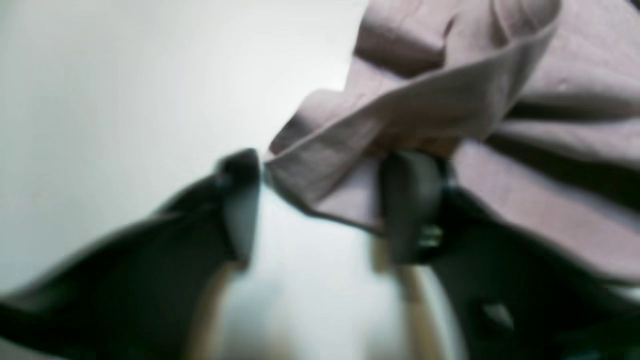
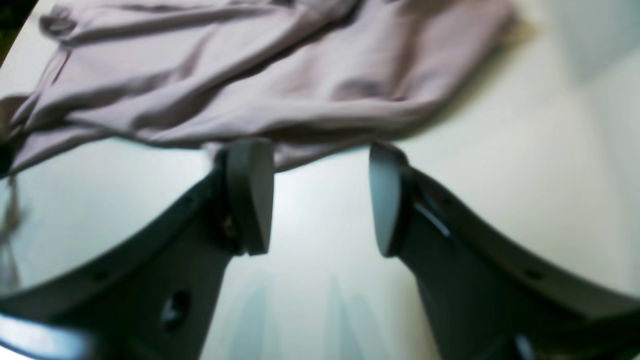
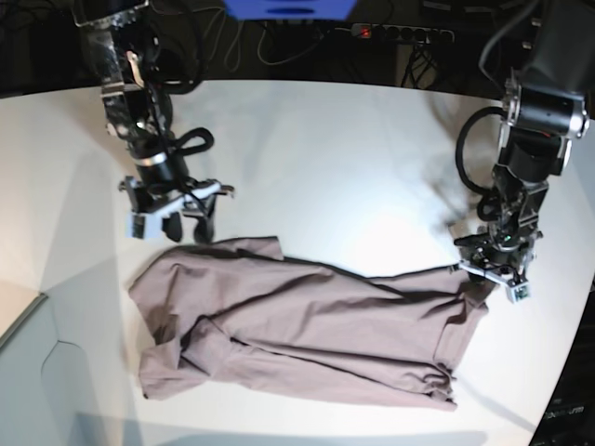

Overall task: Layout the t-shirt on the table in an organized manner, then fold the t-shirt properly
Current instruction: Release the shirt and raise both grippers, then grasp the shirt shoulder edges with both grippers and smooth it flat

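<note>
Because the garment is not yet spread flat, you are at the laying-out stage; findings run from the near table edge to the far.

Shirt: the t-shirt [image 3: 307, 330] lies crumpled across the near middle of the table [image 3: 325, 149], long axis left to right in the base view, with bunched folds at the near-left corner. Folding cannot properly start until those folds are drawn out.

Left gripper: your left gripper [image 1: 320, 200] sits low at the shirt's end on the base view's right. In its wrist view a hemmed fold of cloth lies between the jaws, against one finger, while the other finger stands clear with a visible gap. The jaws are partly drawn in and not clamped. Judgement: it is placed there to take that edge and pull it outward. Whether the cloth is secured, you cannot tell.

Right gripper: your right gripper [image 2: 320, 197] is just beyond the shirt's far edge on the base view's left, jaws wide, holding nothing. Its wrist view shows the cloth edge at the fingertips and bare table between them. Judgement: it is staged to seize the opposite edge so both ends can be tensioned together.

Risk: a one-finger contact may slip off thin fabric; confirm closure before you lift.

Far field: cables [image 3: 279, 42] and a power strip [image 3: 400, 33] lie behind the table, well apart from the work.
</note>
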{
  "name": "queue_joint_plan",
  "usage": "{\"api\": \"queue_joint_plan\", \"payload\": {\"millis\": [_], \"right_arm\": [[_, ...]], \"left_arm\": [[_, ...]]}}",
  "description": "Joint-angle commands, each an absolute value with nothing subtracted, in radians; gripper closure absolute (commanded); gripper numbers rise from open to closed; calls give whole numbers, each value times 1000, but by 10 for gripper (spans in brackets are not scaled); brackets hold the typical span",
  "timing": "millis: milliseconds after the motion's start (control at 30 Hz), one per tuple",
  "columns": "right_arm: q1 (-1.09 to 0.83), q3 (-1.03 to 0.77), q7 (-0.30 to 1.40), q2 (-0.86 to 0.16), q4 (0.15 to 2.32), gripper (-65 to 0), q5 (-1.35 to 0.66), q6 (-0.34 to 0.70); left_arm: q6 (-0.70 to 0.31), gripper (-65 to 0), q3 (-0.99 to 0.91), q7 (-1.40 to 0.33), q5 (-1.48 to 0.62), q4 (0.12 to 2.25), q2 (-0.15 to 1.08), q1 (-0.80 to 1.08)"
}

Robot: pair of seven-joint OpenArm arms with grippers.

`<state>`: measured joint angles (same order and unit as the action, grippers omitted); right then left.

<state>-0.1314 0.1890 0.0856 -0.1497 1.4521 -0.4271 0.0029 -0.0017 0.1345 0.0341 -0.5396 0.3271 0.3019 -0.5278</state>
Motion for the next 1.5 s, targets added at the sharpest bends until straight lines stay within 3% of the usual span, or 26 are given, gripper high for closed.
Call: {"api": "queue_joint_plan", "payload": {"millis": [0,133,633,933,1000,1133,1467], "right_arm": [[-108,203,79,-153,1445,-310,-433,12],[-22,260,104,-150,1348,-310,-433,12],[255,538,94,-147,977,-310,-433,8],[335,564,94,-107,808,-298,-432,8],[334,564,94,-107,783,-241,-432,8],[314,564,102,-107,766,-9,-432,8],[176,555,94,-219,857,0,-433,8]], "left_arm": [[-4,-210,133,27,-544,334,314,-549],[-4,0,133,24,-539,335,314,-549],[-5,-1,131,21,-547,344,325,-506],[-5,-1,130,21,-547,344,325,-499],[-5,-1,130,21,-547,344,323,-499],[-5,-1,130,21,-547,344,323,-503],[-5,-1,128,-38,-549,441,325,-475]]}}
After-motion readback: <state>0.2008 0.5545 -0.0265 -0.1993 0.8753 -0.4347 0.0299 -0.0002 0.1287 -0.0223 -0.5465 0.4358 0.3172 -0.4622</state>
